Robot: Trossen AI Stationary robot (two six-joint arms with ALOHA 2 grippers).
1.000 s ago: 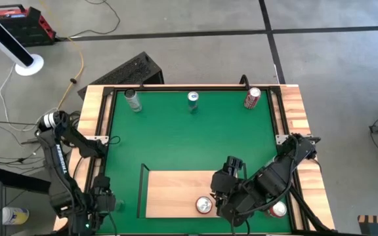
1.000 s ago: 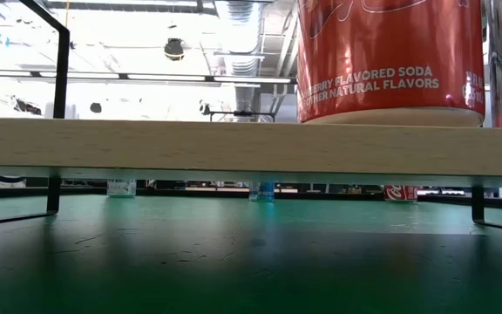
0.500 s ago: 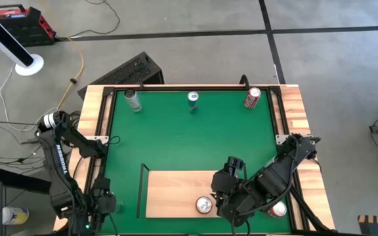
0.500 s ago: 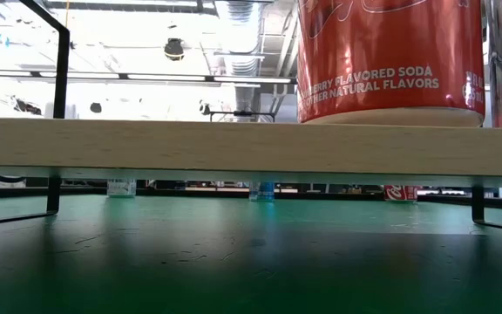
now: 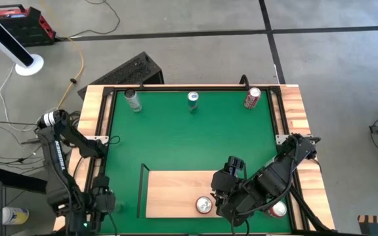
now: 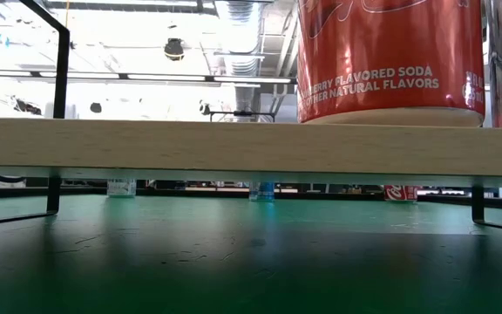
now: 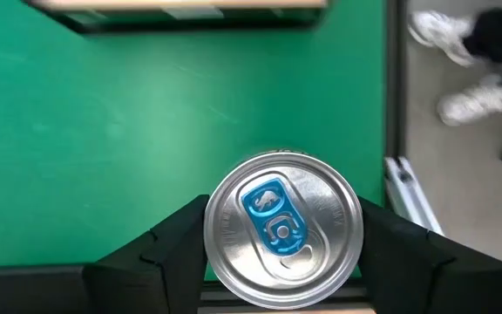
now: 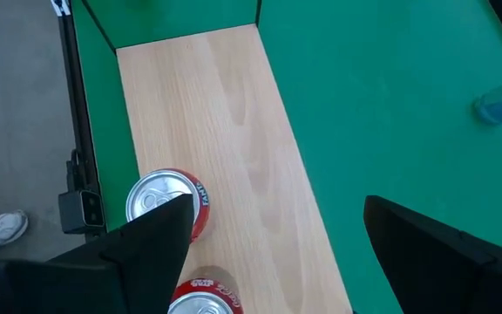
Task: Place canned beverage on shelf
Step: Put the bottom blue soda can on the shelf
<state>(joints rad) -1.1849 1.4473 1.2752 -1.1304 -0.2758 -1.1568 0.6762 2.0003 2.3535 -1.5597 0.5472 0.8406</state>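
While the right gripper (image 8: pixel 268 253) hangs with fingers apart above the shelf (image 5: pixel 176 193) at six o'clock on the mat, two red cans (image 8: pixel 166 202) stand on the board's right end, leaving its left bare. At seven o'clock the left gripper (image 7: pixel 281 249) is clamped on a blue-tabbed can (image 7: pixel 282 228), upright for lifting; three more cans (image 5: pixel 193 99) wait along twelve o'clock

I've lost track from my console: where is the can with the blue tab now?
The can with the blue tab sits between the left claw's fingers at the green mat's near-left corner, left of the shelf.
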